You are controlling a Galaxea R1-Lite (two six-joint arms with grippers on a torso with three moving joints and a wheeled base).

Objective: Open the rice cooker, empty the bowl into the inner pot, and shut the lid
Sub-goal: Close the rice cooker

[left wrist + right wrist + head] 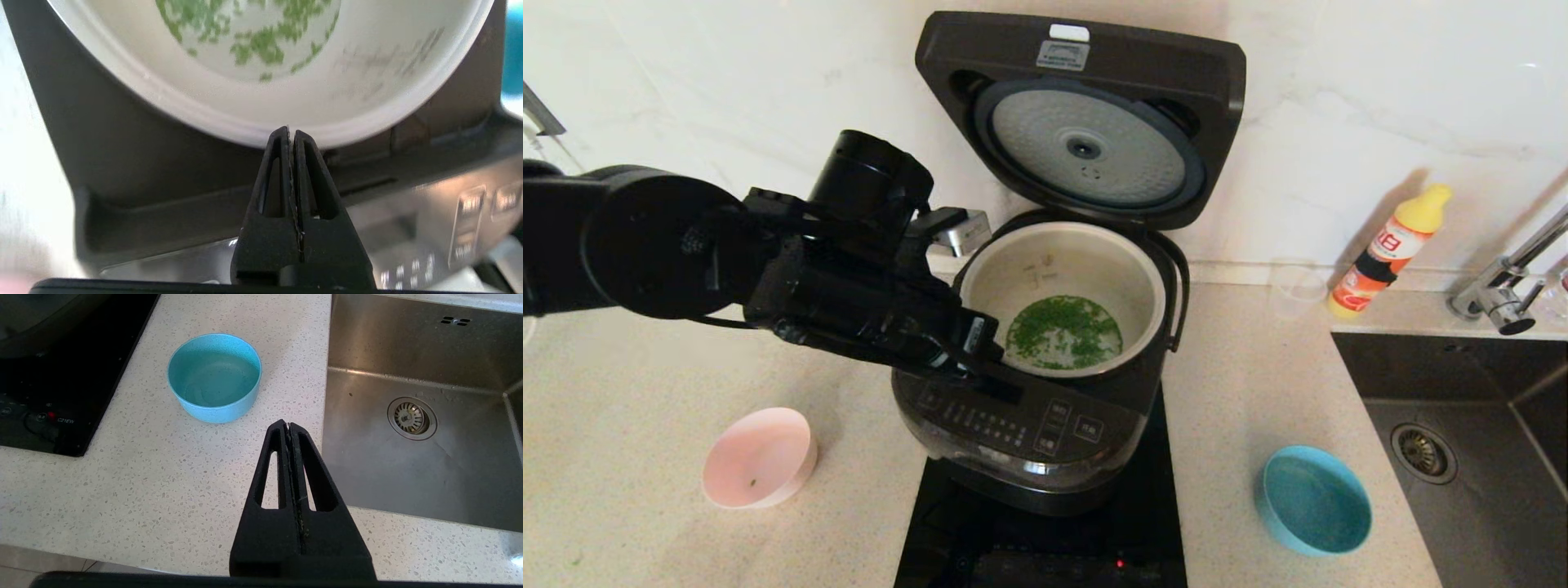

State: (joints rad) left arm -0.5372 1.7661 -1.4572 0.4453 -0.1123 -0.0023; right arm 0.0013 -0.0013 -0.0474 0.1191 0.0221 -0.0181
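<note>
The black rice cooker (pixel 1029 425) stands open, its lid (pixel 1086 114) raised against the wall with the dimpled silver disc showing. The cream inner pot (pixel 1066 282) holds green bits on its bottom; it also shows in the left wrist view (pixel 367 81). The pale pink bowl (pixel 760 459) stands upright on the counter left of the cooker, almost empty. My left gripper (pixel 1001 367) (pixel 291 131) is shut and empty, at the cooker's front-left rim beside the pot's edge. My right gripper (pixel 288 424) is shut and empty, above the counter near the sink; it is out of the head view.
A teal-blue bowl (pixel 1313 500) (pixel 214 377) sits right of the cooker. The sink (pixel 1470 457) (pixel 416 416) is at the right, with a faucet (pixel 1507 286). An orange bottle (pixel 1388 253) and a clear cup (pixel 1294 287) stand by the wall. The cooker rests on a black cooktop (pixel 1045 547).
</note>
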